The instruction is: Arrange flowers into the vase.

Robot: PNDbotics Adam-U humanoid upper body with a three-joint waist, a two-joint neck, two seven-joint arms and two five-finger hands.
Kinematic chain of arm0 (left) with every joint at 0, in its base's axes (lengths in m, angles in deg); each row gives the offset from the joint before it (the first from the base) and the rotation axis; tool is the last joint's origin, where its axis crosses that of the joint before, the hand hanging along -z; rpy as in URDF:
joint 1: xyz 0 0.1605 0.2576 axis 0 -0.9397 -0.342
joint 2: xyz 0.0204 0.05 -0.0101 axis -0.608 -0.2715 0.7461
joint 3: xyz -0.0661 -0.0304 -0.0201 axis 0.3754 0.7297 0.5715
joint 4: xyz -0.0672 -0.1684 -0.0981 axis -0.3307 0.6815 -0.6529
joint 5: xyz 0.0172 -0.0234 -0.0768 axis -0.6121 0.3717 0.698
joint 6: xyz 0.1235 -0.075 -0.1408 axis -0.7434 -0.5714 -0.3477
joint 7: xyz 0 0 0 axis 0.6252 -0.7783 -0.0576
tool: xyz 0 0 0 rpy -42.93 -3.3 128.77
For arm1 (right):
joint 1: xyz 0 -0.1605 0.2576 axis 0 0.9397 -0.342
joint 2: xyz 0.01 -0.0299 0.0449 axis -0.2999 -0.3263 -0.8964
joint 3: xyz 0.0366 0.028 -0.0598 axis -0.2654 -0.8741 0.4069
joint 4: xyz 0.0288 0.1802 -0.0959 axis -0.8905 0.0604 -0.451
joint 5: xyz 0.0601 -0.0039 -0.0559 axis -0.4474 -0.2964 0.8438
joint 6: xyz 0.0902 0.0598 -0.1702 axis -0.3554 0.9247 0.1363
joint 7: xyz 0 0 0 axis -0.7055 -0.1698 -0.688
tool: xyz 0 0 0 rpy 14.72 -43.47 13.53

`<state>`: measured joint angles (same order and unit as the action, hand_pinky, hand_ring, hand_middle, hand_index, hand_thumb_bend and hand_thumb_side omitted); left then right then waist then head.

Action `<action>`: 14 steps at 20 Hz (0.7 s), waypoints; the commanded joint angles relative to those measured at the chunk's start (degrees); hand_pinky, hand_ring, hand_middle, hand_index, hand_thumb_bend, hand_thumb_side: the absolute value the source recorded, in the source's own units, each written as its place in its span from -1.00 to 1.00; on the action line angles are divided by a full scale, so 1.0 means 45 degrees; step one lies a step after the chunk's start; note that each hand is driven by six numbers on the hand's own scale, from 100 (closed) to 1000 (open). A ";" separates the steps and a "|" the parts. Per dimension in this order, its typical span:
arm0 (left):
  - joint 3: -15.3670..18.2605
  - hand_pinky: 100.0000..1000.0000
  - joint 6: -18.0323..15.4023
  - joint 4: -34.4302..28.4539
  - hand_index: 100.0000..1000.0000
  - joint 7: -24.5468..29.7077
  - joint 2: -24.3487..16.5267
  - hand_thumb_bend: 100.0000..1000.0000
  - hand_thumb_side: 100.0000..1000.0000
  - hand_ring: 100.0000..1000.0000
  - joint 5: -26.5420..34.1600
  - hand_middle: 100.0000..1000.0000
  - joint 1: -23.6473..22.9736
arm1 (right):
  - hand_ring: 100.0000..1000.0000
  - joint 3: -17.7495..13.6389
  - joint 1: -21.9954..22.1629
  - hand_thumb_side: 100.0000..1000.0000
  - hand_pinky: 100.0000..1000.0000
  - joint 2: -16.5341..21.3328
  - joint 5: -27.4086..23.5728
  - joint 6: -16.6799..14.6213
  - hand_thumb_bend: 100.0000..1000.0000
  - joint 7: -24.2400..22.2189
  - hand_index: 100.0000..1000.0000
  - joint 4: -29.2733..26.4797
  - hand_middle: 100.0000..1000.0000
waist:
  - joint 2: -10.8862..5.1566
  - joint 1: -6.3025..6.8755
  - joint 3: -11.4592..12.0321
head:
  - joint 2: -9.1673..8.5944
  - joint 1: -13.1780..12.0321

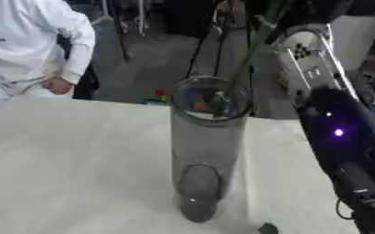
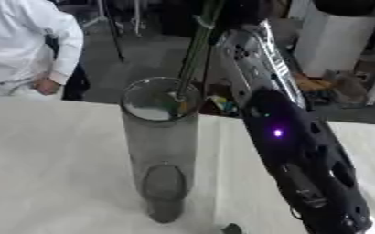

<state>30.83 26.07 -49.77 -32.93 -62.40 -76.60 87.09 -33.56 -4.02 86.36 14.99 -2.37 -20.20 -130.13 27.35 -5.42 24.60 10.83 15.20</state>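
Note:
A tall clear glass vase stands upright on the white table, near the middle. A green flower stem slants down from the top edge, and its lower end sits inside the vase mouth. My right arm, black with a silver forearm, rises from the lower right to the top edge, close beside the vase. My right hand shows only as a dark shape at the top edge, next to the stem. No flower head shows. My left hand is out of sight.
A small dark thing lies on the table just in front of the vase. A person in white sits beyond the far left edge of the table. Stands and clutter fill the floor behind.

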 commanded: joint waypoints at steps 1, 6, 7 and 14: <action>0.0077 0.53 -0.0015 -0.0210 0.93 0.0044 -0.0125 -1.00 1.00 0.86 0.0056 0.77 0.0209 | -1.00 -0.0116 -0.0219 -0.38 -1.00 0.0154 -0.0150 -0.0020 -0.70 0.0065 -1.00 0.0019 -1.00 | -0.0241 0.0083 0.0083 | -0.0265 0.0050; 0.0136 0.53 -0.0037 -0.0210 0.93 -0.0018 -0.0105 -1.00 1.00 0.86 0.0045 0.76 0.0185 | -1.00 -0.0085 -0.0121 -0.37 -1.00 0.0192 0.0006 0.0017 -0.69 0.0204 -1.00 0.0206 -1.00 | -0.0185 0.0036 0.0146 | -0.0332 0.0116; 0.0145 0.53 -0.0041 -0.0210 0.93 -0.0033 -0.0102 -1.00 1.00 0.86 0.0040 0.76 0.0184 | -1.00 -0.0077 -0.0095 -0.37 -1.00 0.0208 0.0068 0.0021 -0.69 0.0249 -1.00 0.0242 -1.00 | -0.0174 0.0020 0.0139 | -0.0343 0.0118; 0.0150 0.54 -0.0052 -0.0210 0.93 -0.0053 -0.0094 -1.00 1.00 0.86 0.0020 0.76 0.0195 | -1.00 0.0008 0.0043 -0.36 -1.00 0.0274 0.0385 0.0049 -0.70 0.0289 -1.00 0.0345 -1.00 | -0.0093 -0.0008 0.0139 | -0.0478 0.0106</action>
<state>30.85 25.99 -49.77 -33.00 -62.11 -76.60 87.33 -33.35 -2.98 86.36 16.22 -2.20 -18.85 -128.37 28.23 -5.94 25.12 9.52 15.53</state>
